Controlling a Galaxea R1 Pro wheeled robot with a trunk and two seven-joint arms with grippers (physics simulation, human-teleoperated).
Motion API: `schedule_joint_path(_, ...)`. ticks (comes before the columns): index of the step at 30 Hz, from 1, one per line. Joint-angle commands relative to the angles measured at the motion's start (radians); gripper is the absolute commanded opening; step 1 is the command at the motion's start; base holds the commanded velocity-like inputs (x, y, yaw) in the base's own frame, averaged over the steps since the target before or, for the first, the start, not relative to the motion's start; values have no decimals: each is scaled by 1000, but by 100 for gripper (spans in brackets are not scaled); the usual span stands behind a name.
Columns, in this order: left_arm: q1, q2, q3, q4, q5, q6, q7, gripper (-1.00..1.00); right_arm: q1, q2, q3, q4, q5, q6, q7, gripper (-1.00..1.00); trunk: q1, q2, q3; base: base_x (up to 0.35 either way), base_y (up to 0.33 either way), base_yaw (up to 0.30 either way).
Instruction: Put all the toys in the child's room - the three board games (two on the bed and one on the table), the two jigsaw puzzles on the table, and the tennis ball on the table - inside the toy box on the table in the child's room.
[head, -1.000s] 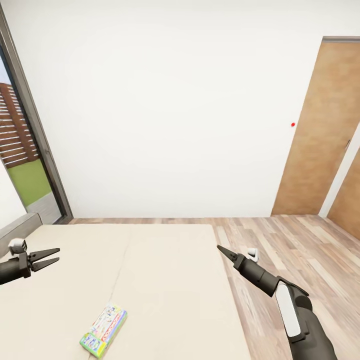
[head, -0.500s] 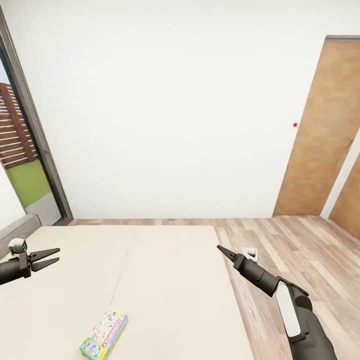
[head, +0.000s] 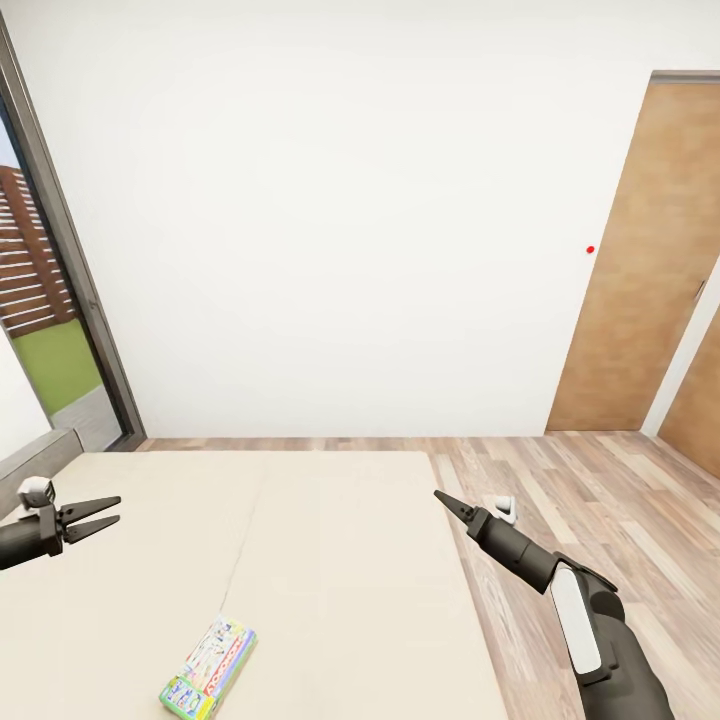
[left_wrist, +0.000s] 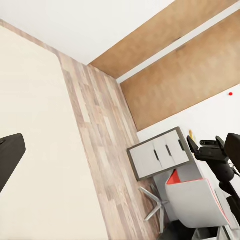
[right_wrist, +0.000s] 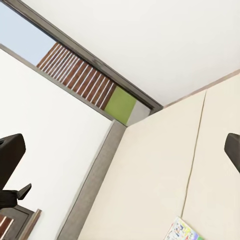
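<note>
White wall (head: 330, 220), wood floor (head: 590, 480), brown door (head: 640, 270).

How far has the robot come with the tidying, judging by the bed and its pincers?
Nothing looks done yet. One board game lies on the bed, untouched. The left pincer is open and empty above the bed; the right pincer holds nothing either. Left: picking up this game and everything after.

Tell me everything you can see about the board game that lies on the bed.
The board game is a flat rectangular box, apparently cardboard, with a colourful printed lid showing green, blue and red patches; the print is too small to read. It looks closed and lies flat on the beige bed, near its front, turned slightly askew. Only the bed touches it. The left gripper and right gripper both hover apart from it. One corner of the box also shows in the right wrist view.
</note>
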Motion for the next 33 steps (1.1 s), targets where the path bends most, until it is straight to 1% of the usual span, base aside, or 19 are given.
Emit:
schedule_joint_path(1,-1,-1,0,0,-3,11,-5,100,-1,1,-3,0,-2,6,2,100,1,-2,-2,0,0,0)
schedule_joint_path(12,-2,-8,-2,2,-16,21,-5,100,-1,0,-3,-7,-1,9,0,100,1,-2,-2,0,0,0)
schedule_joint_path(14,-6,-15,-2,3,-27,22,-4,100,-1,-1,-3,-5,0,9,0,100,1,-2,-2,0,0,0)
schedule_joint_path(15,-7,-19,-2,4,-32,23,14,100,-1,-1,-3,-5,1,8,0,100,1,-2,-2,0,0,0)
schedule_joint_path(16,-12,-35,-2,4,-42,24,65,100,-1,-1,-3,-5,3,7,0,100,1,-2,-2,0,0,0)
schedule_joint_path(17,-14,-46,-3,4,-47,24,95,100,-1,-1,-3,-5,4,7,0,100,1,-2,-2,0,0,0)
schedule_joint_path(18,-21,-72,-4,4,-54,25,167,100,-1,-1,-3,-6,6,7,0,100,1,-2,-2,0,0,0)
schedule_joint_path(19,-25,-86,-5,5,-56,26,208,100,-1,-2,-3,-6,6,7,0,100,1,-2,-2,0,0,0)
schedule_joint_path(20,-39,-115,-5,5,-59,27,299,100,-1,-4,-3,-8,8,8,-3,100,1,-2,-2,0,0,0)
schedule_joint_path(21,-47,-131,-6,5,-60,27,349,100,-1,-5,-3,-9,10,9,-6,100,1,-2,-2,0,0,0)
schedule_joint_path(22,-61,-166,-6,5,-62,27,454,100,-1,-5,-3,-10,13,11,-20,100,1,-2,-2,0,0,0)
schedule_joint_path(25,-75,-222,-6,6,-63,22,619,100,-1,-8,-1,-12,16,15,-70,100,1,-2,-2,0,0,0)
schedule_joint_path(26,-80,-260,-6,6,-64,16,727,100,-2,-8,2,-14,17,19,-119,100,1,-2,-2,0,0,0)
schedule_joint_path(28,-84,-295,-6,7,-64,0,831,100,-2,-6,7,-24,18,24,-174,100,1,-2,-2,0,0,0)
schedule_joint_path(29,-86,-327,-6,8,-62,-28,930,100,-2,-3,22,-46,19,36,-233,100,1,-2,-2,0,0,0)
schedule_joint_path(30,-87,-342,-6,9,-61,-45,977,100,-2,-2,34,-61,19,44,-264,100,1,-2,-2,0,0,0)
schedule_joint_path(31,-87,-355,-6,9,-60,-62,1022,100,-2,-2,51,-77,20,53,-298,100,1,-2,-2,0,0,0)
schedule_joint_path(32,-88,-376,-7,10,-58,-92,1102,100,-2,-1,94,-111,20,73,-374,100,1,-2,-2,0,0,0)
schedule_joint_path(33,-89,-384,-7,10,-57,-104,1137,100,-2,-1,120,-128,21,84,-416,100,1,-2,-2,0,0,0)
